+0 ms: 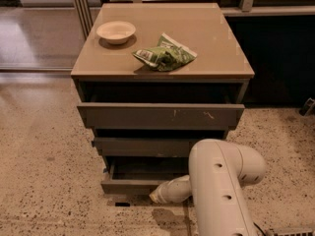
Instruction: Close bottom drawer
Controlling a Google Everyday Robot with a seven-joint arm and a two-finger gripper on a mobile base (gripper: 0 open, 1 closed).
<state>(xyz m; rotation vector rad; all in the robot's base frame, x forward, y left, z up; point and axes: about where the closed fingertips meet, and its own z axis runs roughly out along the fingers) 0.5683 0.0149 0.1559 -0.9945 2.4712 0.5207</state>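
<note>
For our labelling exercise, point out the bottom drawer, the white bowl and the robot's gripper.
bottom drawer (128,186), camera view, its low front strip.
white bowl (116,31), camera view, middle of its inside.
gripper (158,195), camera view, pale tip beside the drawer front.

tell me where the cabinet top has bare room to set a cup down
The cabinet top is bare on its right half, beyond the green bag, and along the back behind the bowl. Tighter on the left, between bowl and bag. The hand sits low at the bottom drawer front.
</note>
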